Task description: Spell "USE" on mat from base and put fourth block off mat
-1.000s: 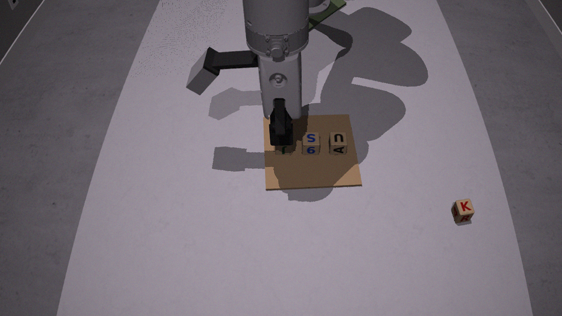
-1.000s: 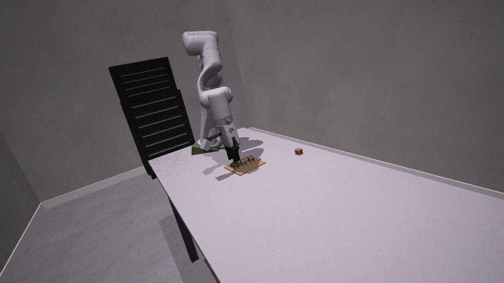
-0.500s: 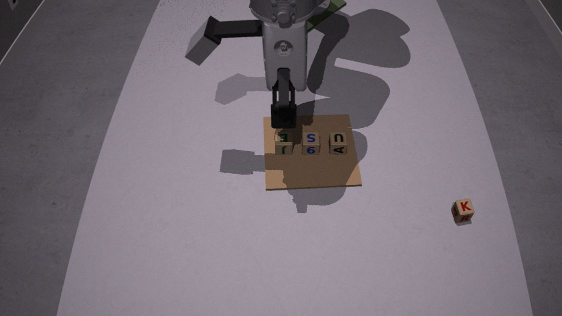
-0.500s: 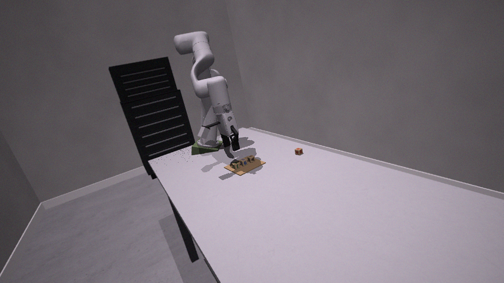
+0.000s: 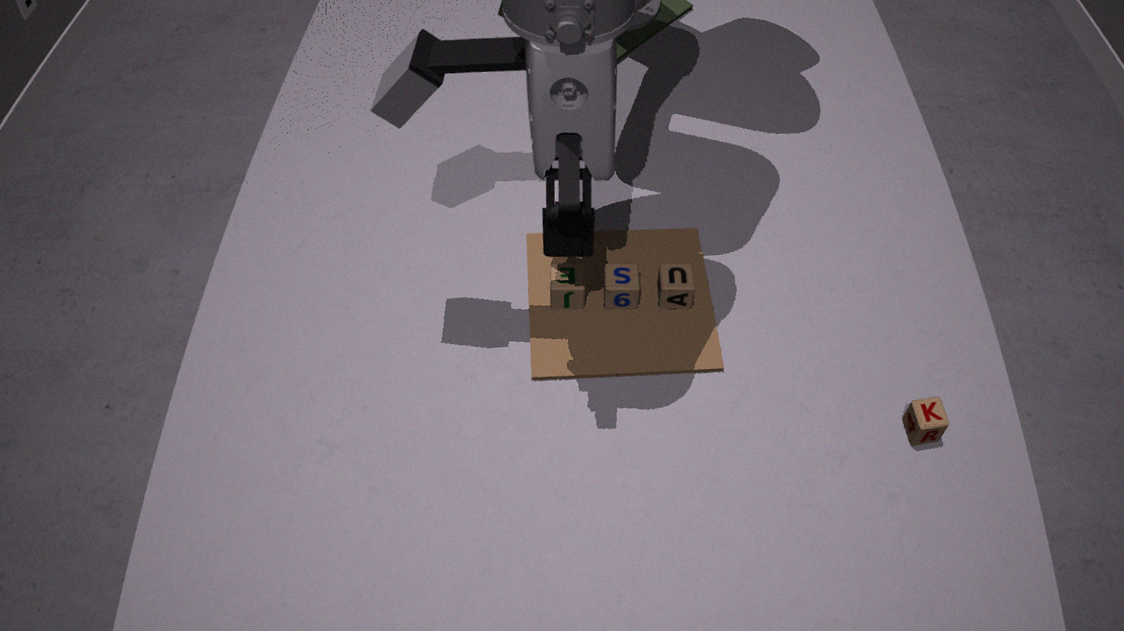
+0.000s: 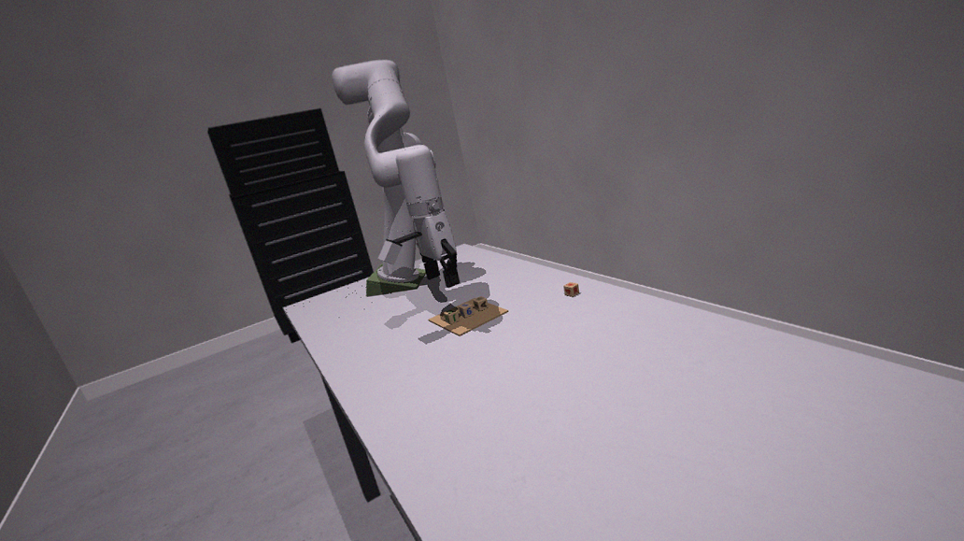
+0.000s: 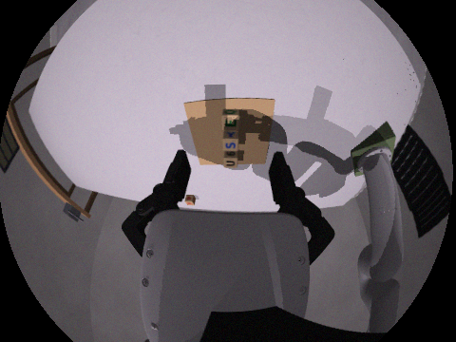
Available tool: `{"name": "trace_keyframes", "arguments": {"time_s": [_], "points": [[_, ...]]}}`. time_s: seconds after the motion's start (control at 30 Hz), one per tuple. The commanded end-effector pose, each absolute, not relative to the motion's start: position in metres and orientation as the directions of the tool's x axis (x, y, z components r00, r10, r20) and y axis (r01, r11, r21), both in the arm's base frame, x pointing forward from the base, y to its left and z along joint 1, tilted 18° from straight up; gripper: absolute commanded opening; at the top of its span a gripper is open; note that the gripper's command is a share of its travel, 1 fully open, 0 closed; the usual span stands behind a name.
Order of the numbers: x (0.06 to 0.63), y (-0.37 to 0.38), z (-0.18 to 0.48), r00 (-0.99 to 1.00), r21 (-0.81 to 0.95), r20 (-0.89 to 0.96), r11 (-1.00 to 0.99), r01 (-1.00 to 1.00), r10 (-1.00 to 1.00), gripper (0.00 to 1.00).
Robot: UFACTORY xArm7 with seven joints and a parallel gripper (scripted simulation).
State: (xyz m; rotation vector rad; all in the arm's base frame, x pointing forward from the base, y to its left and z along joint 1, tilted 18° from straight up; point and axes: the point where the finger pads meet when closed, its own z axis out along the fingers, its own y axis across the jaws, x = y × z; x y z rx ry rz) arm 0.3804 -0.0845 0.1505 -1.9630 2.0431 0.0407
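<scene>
A tan mat (image 5: 621, 311) lies on the white table. Three wooden blocks stand on it in a row. In the top view the E block (image 5: 567, 285) with a green letter is at the left, the S block (image 5: 621, 286) with a blue letter is in the middle, and the U block (image 5: 676, 285) with a black letter is at the right. The letters appear upside down from this side. My gripper (image 5: 567, 232) is open and empty, raised above the mat's far edge behind the E block. The wrist view shows the open fingers with the mat beyond. The K block (image 5: 925, 420) lies off the mat, far right.
The robot's base (image 6: 392, 279) stands at the table's far end. A black slatted cabinet (image 6: 292, 210) stands behind the table. The K block also shows in the exterior view (image 6: 571, 289), near the table's right edge.
</scene>
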Motion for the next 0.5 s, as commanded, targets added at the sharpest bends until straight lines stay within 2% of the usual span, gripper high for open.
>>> {"name": "trace_keyframes", "arguments": {"time_s": [0.0,0.47], "points": [[0.381,-0.085,0.152,-0.016,-0.193,-0.238,0.063,-0.979,-0.971,1.0],[0.374,-0.093,0.186,-0.016,-0.193,-0.238,0.063,-0.979,-0.971,1.0]]}}
